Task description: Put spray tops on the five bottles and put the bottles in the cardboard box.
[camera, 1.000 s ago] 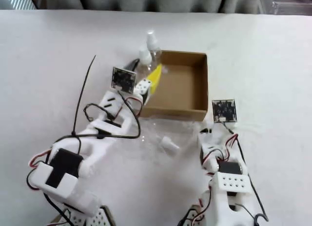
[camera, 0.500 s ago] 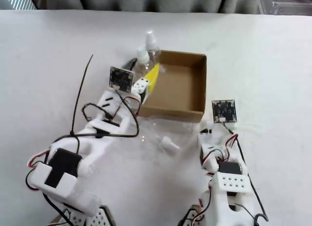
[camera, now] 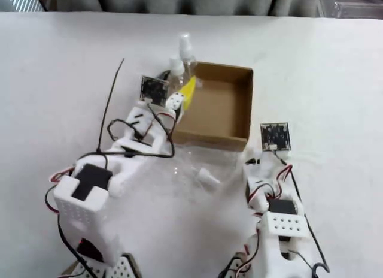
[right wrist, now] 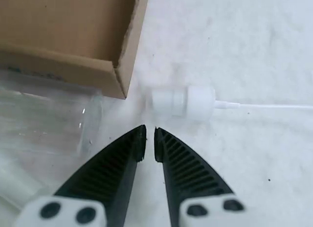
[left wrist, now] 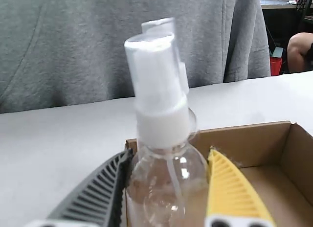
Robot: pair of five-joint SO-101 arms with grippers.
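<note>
- Two clear plastic bottles with white spray tops stand upright at the far left outer corner of the open brown cardboard box (camera: pixel 249 104). One is the held bottle (left wrist: pixel 164 180), and the second capped bottle (camera: pixel 184 45) stands just behind it.
- Both capped bottles are outside the box, and the part of the box floor seen from above looks bare, so no bottle appears to be packed yet.
- The left gripper (left wrist: pixel 170 156), with one grey jaw and one yellow, grips the held bottle by its round body just below the neck. The bottle is upright beside the box's left wall.
- One uncapped clear bottle (right wrist: pixel 44 117) lies on its side against the box's near wall.
- A loose white spray top with a thin dip tube (right wrist: pixel 183 101) lies on the white table (camera: pixel 335 68) close to a box corner, just ahead of the right gripper (right wrist: pixel 148 136).
- The right gripper's black jaws are nearly closed with a narrow slit between them, and they hold nothing.
- Judged from this, capping is partly done. At least the lying bottle needs its top, and every bottle has yet to go into the box.
</note>
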